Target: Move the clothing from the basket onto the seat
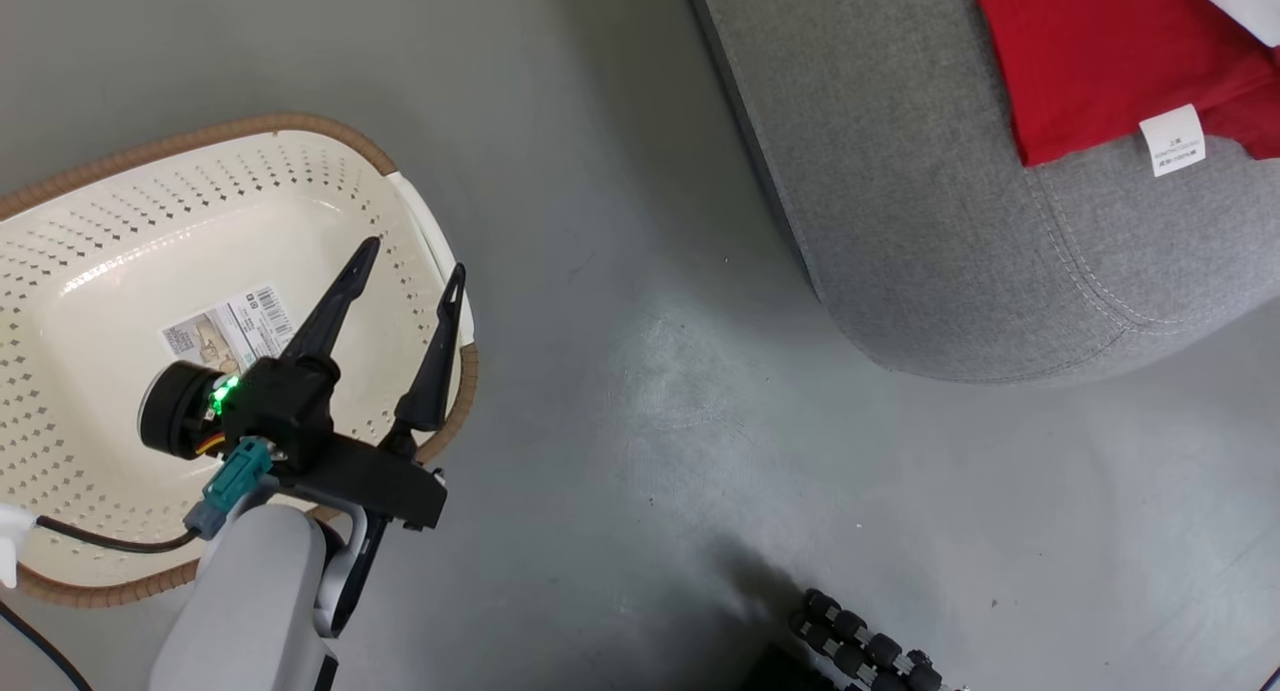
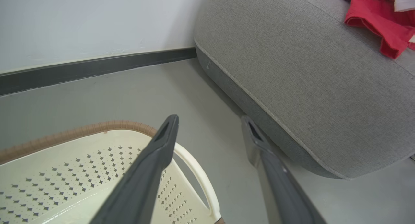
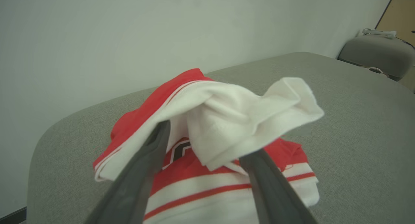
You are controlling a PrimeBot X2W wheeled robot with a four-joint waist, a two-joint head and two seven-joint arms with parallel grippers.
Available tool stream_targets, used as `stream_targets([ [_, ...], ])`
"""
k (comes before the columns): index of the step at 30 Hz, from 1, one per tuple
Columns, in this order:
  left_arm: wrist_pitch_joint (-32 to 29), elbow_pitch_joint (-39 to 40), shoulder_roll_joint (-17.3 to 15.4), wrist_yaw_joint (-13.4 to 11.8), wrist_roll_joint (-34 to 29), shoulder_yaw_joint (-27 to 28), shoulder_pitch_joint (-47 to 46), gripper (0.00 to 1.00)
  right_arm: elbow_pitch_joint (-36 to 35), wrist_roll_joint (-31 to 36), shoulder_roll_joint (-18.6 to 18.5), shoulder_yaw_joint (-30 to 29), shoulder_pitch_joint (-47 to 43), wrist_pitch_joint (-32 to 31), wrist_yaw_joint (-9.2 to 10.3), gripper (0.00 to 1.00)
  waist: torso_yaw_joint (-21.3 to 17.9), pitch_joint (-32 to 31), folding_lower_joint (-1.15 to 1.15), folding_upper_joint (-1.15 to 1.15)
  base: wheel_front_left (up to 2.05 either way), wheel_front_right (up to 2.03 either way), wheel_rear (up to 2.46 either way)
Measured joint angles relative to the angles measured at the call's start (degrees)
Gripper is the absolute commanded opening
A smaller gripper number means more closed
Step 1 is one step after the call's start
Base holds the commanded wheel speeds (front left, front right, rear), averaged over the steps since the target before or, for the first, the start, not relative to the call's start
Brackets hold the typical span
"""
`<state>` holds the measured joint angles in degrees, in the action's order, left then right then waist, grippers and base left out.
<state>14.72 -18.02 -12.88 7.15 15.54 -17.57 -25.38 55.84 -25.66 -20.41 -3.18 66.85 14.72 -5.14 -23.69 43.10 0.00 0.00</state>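
Observation:
The clothing [image 1: 1090, 61], red with a small white tag [image 1: 1172, 139], lies on the grey seat [image 1: 900, 221] at the upper right. In the right wrist view the clothing [image 3: 227, 120] is a red and white striped heap on the seat [image 3: 340, 104], and a white fold is draped over the tips of my right gripper [image 3: 207, 139], whose fingers are spread open. The cream basket [image 1: 300, 126] on the floor at the left has just a label sticker [image 1: 230, 333] inside. My left gripper [image 1: 415, 255] hangs open over its right side. In the left wrist view, the left gripper [image 2: 210, 118] points past the basket [image 2: 113, 125] toward the seat [image 2: 308, 88] and clothing [image 2: 379, 26].
Grey floor [image 1: 640, 421] separates basket and seat. Black roller wheels [image 1: 865, 646] sit at the bottom edge. A pale wall with a dark baseboard [image 2: 97, 66] runs behind the basket. Another grey seat [image 3: 376, 52] stands farther off.

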Motion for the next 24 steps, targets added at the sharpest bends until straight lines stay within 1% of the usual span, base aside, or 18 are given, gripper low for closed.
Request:
stream_targets([
  [3, 0.00, -0.20, 0.38, 0.00, 0.00, -0.11, 0.00, 1.00, -0.16, 0.38, -0.01, 0.00, -0.72, 0.00, -0.09, 1.00, -0.07, -0.67, 0.00, 0.00, 0.00, 0.00, 0.00],
  [4, 0.00, -0.31, 0.45, 0.00, 0.00, -0.11, 0.00, 1.00, -0.16, 0.58, -0.02, 0.00, -0.85, 0.00, -0.41, 1.00, -0.09, -0.93, 0.00, 0.00, 0.00, 0.00, 0.00],
  [11, 0.00, -1.18, 0.81, 0.00, 0.40, -0.12, 0.02, 1.00, -1.55, 1.64, 0.31, 0.99, -3.64, 0.00, -0.52, 1.00, -0.04, -2.92, 0.00, -0.01, 0.00, 0.00, 0.00],
  [16, 0.00, -1.58, 2.10, 0.00, 0.62, -0.32, 0.03, 1.00, -2.60, 3.49, 1.65, 1.92, -5.47, -0.01, -0.92, 1.00, 0.21, -4.63, 0.00, -0.01, 0.00, 0.00, 0.00],
  [24, 0.00, -2.79, 3.92, 0.00, 1.29, -0.24, 0.05, 1.00, -4.71, 4.83, 2.19, 3.65, -6.70, -0.01, -1.23, 1.00, 1.25, -7.88, 0.00, -0.01, 0.00, 0.00, 0.00],
])
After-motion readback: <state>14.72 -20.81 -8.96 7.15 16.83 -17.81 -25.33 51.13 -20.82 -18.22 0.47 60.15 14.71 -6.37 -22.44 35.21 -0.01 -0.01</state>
